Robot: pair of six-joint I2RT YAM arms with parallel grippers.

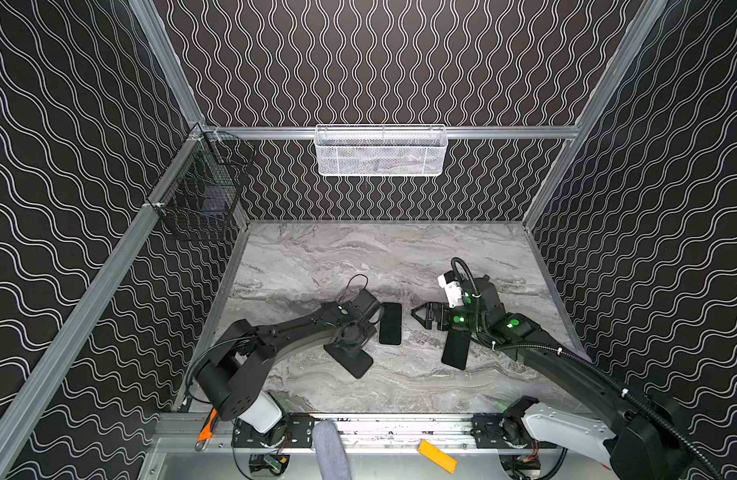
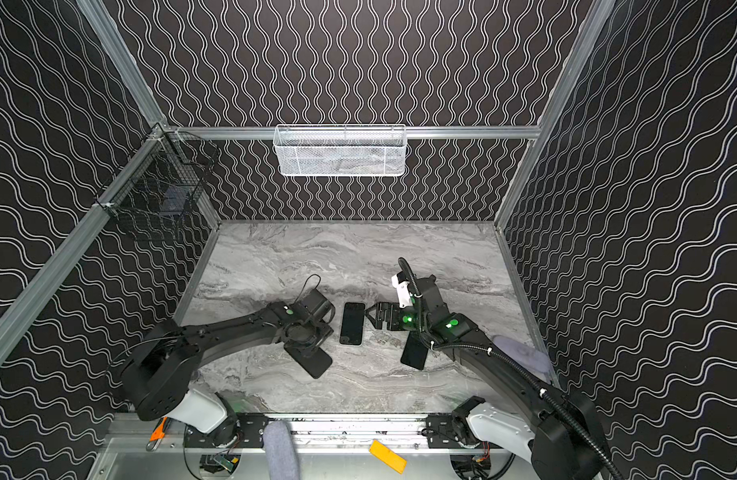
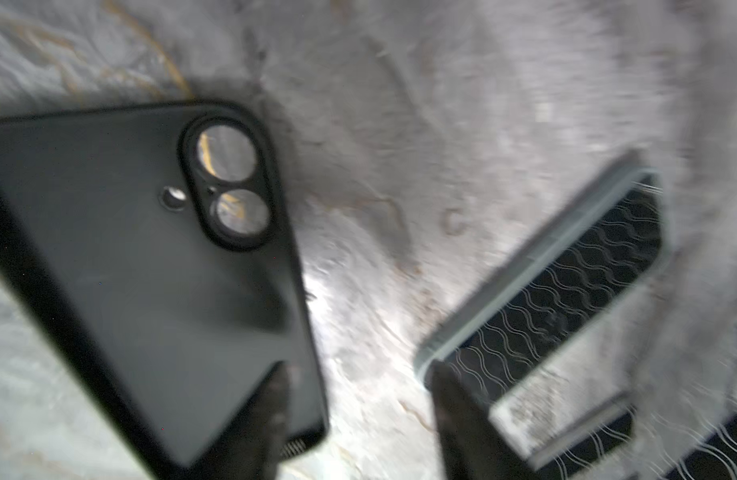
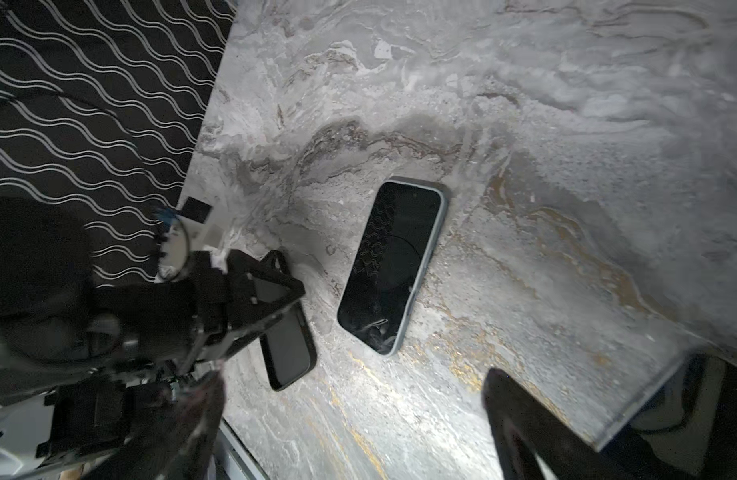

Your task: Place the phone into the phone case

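Left gripper: fingers apart, nothing between, over case. Case black, flat on table, long axis diagonal, camera holes at end farthest from gripper. Phone just right of left gripper, between both grippers; screen up, long axis running toward back wall. Right gripper: jaws wide, empty, tips facing phone. Dark slab under right wrist. Table grey marble; walls black with white waves; wire basket beyond left gripper, white basket on back rail.

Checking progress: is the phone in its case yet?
Out. The phone lies apart from the black case, whose camera holes show the table behind.
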